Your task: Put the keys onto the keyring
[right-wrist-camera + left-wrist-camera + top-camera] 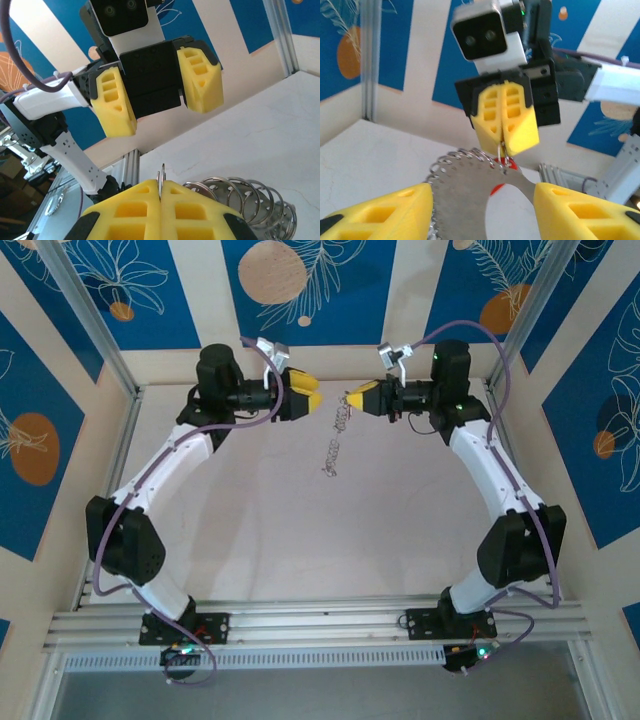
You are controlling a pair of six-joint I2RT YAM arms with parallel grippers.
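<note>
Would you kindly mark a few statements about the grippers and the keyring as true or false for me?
1. The right gripper is shut on the keyring. True.
2. The left gripper is shut. False: its jaws stand open.
3. The two grippers face each other. True.
4. The keyring lies by the arm bases. False: it hangs from the right gripper, toward the far side of the table.

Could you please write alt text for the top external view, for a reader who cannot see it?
Seen from above, the right gripper is shut on the far end of the keyring, a thin silvery chain that runs toward the near edge over the pale table. The left gripper faces it with its yellow fingers open.
</note>
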